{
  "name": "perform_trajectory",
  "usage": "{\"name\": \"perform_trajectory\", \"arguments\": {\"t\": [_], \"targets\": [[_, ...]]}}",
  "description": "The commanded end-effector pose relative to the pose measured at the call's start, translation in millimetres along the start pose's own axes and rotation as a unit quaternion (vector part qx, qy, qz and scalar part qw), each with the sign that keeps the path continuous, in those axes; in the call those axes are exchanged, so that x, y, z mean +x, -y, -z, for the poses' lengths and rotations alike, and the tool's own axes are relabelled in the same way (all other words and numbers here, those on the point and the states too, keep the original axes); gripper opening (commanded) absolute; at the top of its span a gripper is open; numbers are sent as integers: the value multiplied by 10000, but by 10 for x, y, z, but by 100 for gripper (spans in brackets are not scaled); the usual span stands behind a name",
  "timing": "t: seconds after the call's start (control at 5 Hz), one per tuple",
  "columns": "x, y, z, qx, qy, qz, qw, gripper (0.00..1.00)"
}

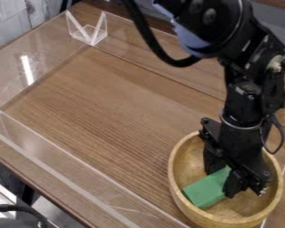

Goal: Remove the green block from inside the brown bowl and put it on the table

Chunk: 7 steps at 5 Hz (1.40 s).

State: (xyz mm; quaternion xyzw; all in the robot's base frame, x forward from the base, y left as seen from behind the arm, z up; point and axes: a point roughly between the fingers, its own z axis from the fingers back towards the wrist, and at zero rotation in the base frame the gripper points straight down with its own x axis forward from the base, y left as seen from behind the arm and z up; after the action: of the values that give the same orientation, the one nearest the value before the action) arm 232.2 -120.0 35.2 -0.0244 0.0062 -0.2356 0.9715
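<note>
The brown bowl (192,160) sits at the table's front right corner. Inside it lies the green block (207,191), tilted against the near left side of the bowl. My black gripper (233,181) points straight down into the bowl, its fingers shut on the block's far right end. The fingertips are partly hidden by the block and by the gripper's own body. The table (109,107) is a brown wood-grain top.
Low clear acrylic walls (61,169) border the tabletop at front and left. A clear acrylic stand (88,28) sits at the back left corner. The black arm (246,62) rises above the bowl at the right.
</note>
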Motion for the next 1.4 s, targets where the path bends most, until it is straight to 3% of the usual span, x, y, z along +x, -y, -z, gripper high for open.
{"name": "perform_trajectory", "arguments": {"t": [0.0, 0.4, 1.2], "targets": [[1, 27, -41, 23, 94, 42, 9999, 0], [-17, 30, -9, 40, 59, 38, 10000, 0], [-132, 56, -174, -47, -254, -107, 9996, 0]]}}
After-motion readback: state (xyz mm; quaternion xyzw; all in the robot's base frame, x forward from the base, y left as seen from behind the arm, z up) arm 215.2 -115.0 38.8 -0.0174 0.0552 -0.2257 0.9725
